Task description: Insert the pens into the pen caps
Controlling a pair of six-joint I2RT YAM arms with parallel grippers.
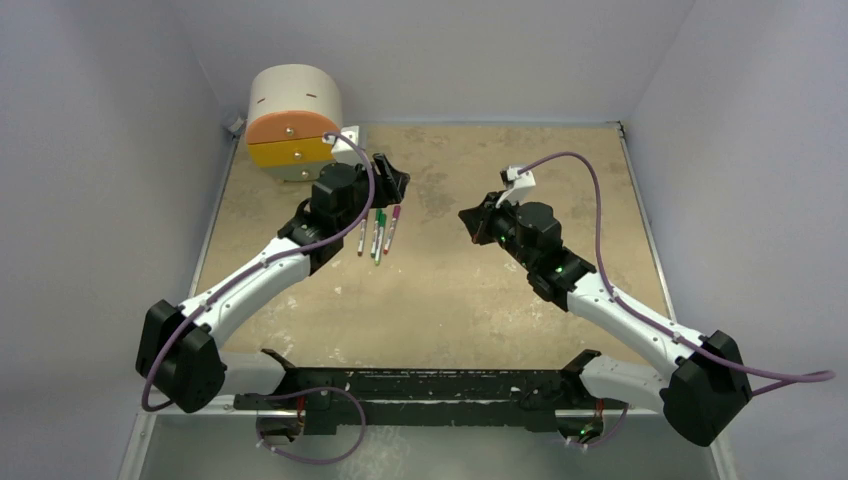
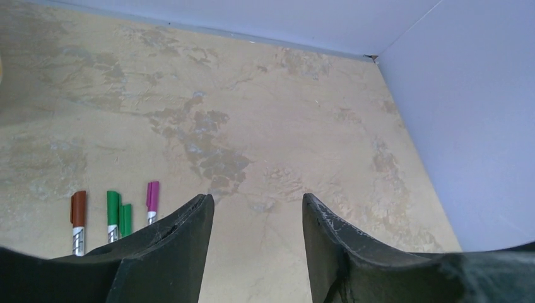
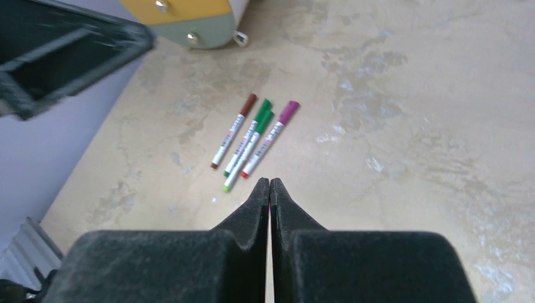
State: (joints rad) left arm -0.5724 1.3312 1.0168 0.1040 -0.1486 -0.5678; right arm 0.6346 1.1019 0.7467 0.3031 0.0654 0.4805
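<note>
As four capped white marker pens (image 3: pixel 252 136) lie together, the wide, empty left gripper (image 2: pixel 255 203) should rise straight up; the right gripper (image 3: pixel 270 184) is pinched closed, empty.

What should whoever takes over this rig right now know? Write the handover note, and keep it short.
Left pincer: open, empty, above the table just beyond the pens.
Right pincer: shut, empty, off to the right of the pens.
Pens: all four lie side by side on the table, near the left arm.
Done: each pen appears to wear a cap: dark red cap, two green caps, magenta cap.
Left: no loose caps in view. Probably just check that the caps are seated, then retract both arms.
</note>
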